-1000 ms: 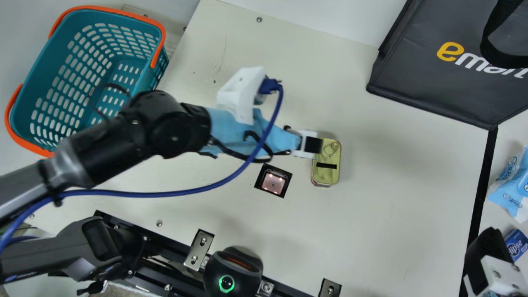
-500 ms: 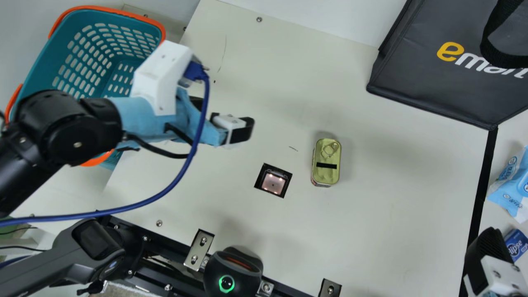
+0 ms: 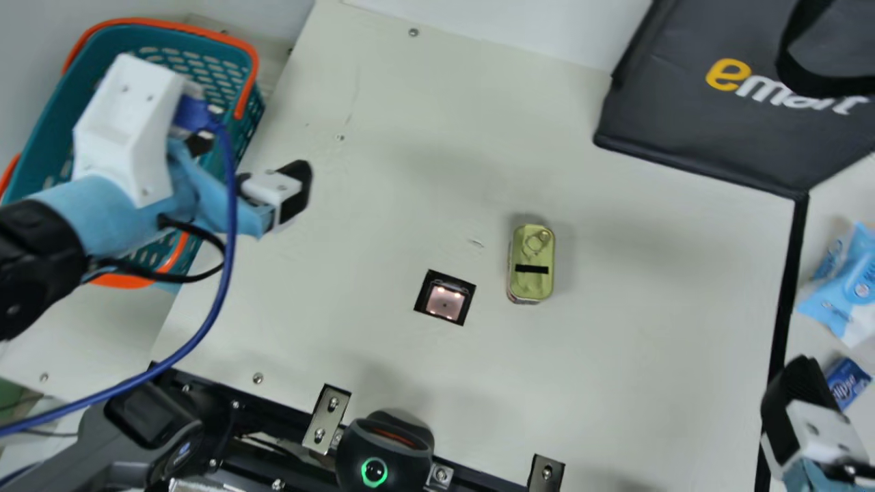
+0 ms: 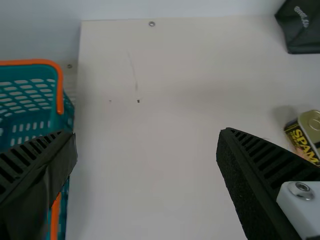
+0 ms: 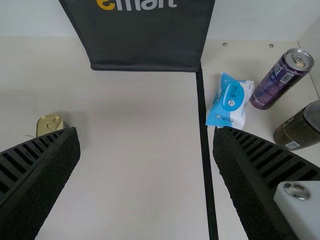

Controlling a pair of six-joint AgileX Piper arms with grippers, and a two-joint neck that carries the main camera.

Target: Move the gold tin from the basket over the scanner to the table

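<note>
The gold tin (image 3: 532,263) stands on the cream table just right of the square scanner window (image 3: 445,301) in the main view. My left gripper (image 3: 253,171) is well to its left, by the teal basket (image 3: 239,137). In the left wrist view that gripper (image 4: 147,150) is open with nothing held, and the tin (image 4: 309,135) is past one finger. My right gripper (image 3: 796,417) is at the main view's lower right. In the right wrist view it (image 5: 147,150) is open and empty, with the tin (image 5: 50,125) partly behind a finger.
A black bag (image 3: 711,109) stands at the main view's upper right. Right of the black strip lie a blue-white packet (image 3: 844,280) and a blue box (image 3: 847,381); the right wrist view adds a purple can (image 5: 281,79) and a dark jar (image 5: 300,127). A black device (image 3: 385,451) is at the front edge.
My left gripper has moved away from the gold tin, leftward to the basket, and stands open. The tin has stayed on the table. The neck camera has shifted slightly.
</note>
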